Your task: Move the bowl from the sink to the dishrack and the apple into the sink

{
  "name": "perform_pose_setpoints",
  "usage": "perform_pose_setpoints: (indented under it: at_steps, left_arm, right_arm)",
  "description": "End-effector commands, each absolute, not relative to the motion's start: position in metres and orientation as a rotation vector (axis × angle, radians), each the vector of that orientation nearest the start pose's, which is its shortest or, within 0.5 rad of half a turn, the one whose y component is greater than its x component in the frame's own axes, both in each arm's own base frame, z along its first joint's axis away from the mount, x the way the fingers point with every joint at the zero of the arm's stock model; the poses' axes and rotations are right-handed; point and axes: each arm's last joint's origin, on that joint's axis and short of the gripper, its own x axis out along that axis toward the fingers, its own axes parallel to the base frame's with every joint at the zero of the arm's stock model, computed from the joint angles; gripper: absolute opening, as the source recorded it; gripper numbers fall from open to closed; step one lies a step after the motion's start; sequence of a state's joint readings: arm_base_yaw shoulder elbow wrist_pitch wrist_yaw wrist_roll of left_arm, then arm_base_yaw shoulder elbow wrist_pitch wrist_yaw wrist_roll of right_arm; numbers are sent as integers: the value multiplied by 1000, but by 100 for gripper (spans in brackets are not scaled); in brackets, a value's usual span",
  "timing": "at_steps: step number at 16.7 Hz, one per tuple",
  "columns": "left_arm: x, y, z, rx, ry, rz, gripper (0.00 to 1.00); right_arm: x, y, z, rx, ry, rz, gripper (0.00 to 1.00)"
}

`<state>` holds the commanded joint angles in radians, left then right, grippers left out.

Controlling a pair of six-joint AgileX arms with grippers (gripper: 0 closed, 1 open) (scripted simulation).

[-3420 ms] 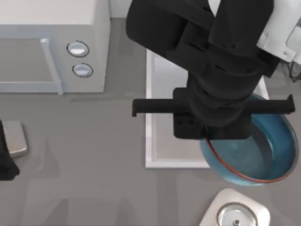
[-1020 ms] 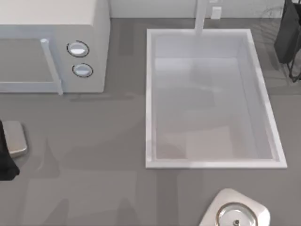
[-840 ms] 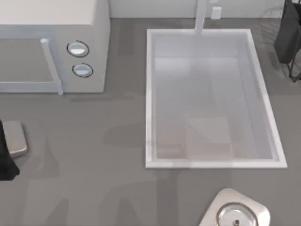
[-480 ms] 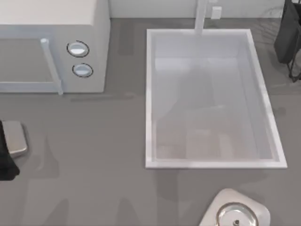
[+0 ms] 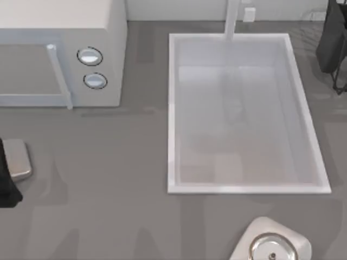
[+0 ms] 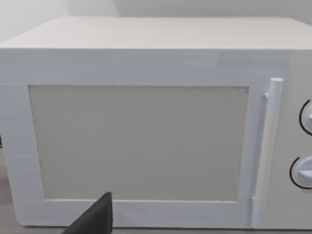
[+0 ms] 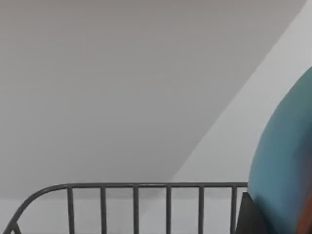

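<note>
**Bowl at the rack, sink bare**

From above, the sink (image 5: pixel 242 114) sits right of centre. The dishrack is a dark shape at two o'clock by the table's right edge; my left arm (image 5: pixel 6 181) rests at nine o'clock, near the microwave (image 5: pixel 59 51).

My left wrist camera faces that microwave's door.

In my right wrist view, the blue bowl (image 7: pixel 285 170) hangs close beside the dishrack (image 7: pixel 136 200) rail. Whether my claw is clamped on it I cannot tell.

I judge the bowl's delivery is under way; next it needs lowering into the rack, then letting go.
</note>
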<state>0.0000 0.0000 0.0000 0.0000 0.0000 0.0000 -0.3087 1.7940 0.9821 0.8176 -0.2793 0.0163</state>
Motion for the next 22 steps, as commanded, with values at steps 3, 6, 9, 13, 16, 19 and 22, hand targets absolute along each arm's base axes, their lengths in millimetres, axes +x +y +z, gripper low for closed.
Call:
perform_pose_setpoints:
  at_steps: [3, 6, 9, 13, 16, 19, 22]
  left_arm:
    - [106, -1, 160, 0, 0, 0, 100]
    - [106, -1, 160, 0, 0, 0, 100]
    - [106, -1, 160, 0, 0, 0, 100]
    - [106, -1, 160, 0, 0, 0, 100]
    - [106, -1, 160, 0, 0, 0, 100]
    - [106, -1, 160, 0, 0, 0, 100]
    - [106, -1, 160, 0, 0, 0, 100]
  right_arm:
    - [379, -108, 219, 0, 0, -10, 0]
    - [379, -108, 219, 0, 0, -10, 8]
    - [379, -108, 219, 0, 0, -10, 30]
    - [379, -108, 219, 0, 0, -10, 60]
    - [379, -108, 219, 0, 0, -10, 83]
    - [379, -108, 219, 0, 0, -10, 100]
    - [379, -108, 219, 0, 0, -10, 100]
